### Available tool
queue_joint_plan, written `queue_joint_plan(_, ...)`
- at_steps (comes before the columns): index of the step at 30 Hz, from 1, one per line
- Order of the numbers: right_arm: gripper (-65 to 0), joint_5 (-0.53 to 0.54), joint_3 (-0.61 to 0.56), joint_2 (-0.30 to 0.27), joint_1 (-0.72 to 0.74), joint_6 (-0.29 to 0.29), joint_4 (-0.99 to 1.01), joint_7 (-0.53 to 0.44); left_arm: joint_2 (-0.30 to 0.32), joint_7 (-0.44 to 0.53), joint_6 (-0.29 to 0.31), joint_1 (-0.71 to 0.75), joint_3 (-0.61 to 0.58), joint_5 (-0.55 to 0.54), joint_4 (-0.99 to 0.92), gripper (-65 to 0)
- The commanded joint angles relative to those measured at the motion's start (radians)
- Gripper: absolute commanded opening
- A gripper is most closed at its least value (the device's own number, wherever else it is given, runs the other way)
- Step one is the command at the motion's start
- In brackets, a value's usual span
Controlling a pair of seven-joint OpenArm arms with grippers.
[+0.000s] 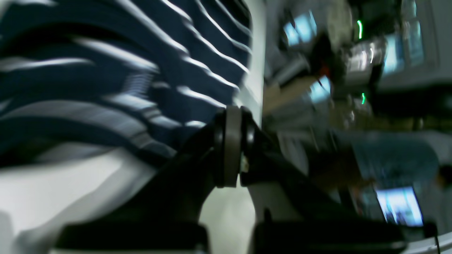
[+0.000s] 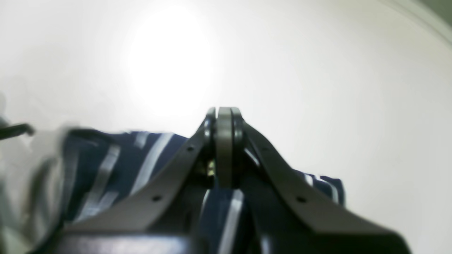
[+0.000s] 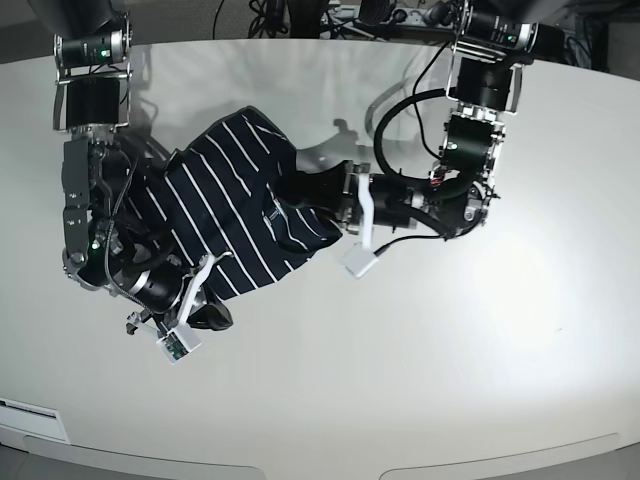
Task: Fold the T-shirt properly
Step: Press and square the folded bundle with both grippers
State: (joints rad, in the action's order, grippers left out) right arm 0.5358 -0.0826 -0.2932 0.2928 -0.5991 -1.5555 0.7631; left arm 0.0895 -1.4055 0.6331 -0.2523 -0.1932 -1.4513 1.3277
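The T-shirt (image 3: 225,205), dark navy with thin white stripes, hangs bunched above the white table (image 3: 450,350) at the left of the base view. My right gripper (image 3: 215,318) is at its near edge. In the right wrist view this gripper (image 2: 224,113) is shut, and striped cloth (image 2: 116,165) runs under and between its fingers. My left gripper (image 3: 305,188) reaches in from the right to the shirt's right edge. The left wrist view is blurred; there the gripper (image 1: 231,116) is shut, with the shirt's (image 1: 106,77) edge meeting its tips.
Both arms hang over the back half of the table, with cables (image 3: 390,110) looping by my left one. Beyond the table's edge (image 1: 256,53) the left wrist view shows a blurred room with lit screens (image 1: 399,206).
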Motion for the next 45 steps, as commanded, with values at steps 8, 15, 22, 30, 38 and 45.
queue_joint_plan(8, -65.0, 0.008, -0.096, -0.074, 0.117, -0.084, 0.248, -0.035, -0.129, 0.074, 0.027, -0.016, -0.2, 0.308, 0.017, -65.0)
queue_joint_plan(15, -65.0, 0.023, -0.112, -0.171, 0.019, -0.093, 0.289, -0.058, -0.12, 0.129, 0.037, -0.014, -0.207, 0.564, 0.002, -65.0)
queue_joint_plan(22, -65.0, 0.059, -0.104, -0.274, -0.148, 0.1, 0.051, 0.038, -0.01, 0.237, 0.036, -0.017, -0.207, 0.691, -0.011, -65.0)
queue_joint_plan(30, -65.0, -0.057, 0.017, -0.211, -0.369, 0.29, -0.235, 0.06, 0.055, 0.476, 0.008, -0.058, -0.207, 0.91, -0.013, -65.0)
queue_joint_plan(38, -65.0, -0.139, 0.148, -0.06, -0.478, 0.402, -0.488, 0.007, 0.05, 0.583, -0.033, -0.146, -0.204, 1.023, -0.013, -65.0)
queue_joint_plan(45, -65.0, -0.286, 0.182, -0.081, -0.489, 0.402, -0.511, 0.001, 0.052, 0.318, -0.046, -0.248, -0.139, 0.825, 0.016, -65.0)
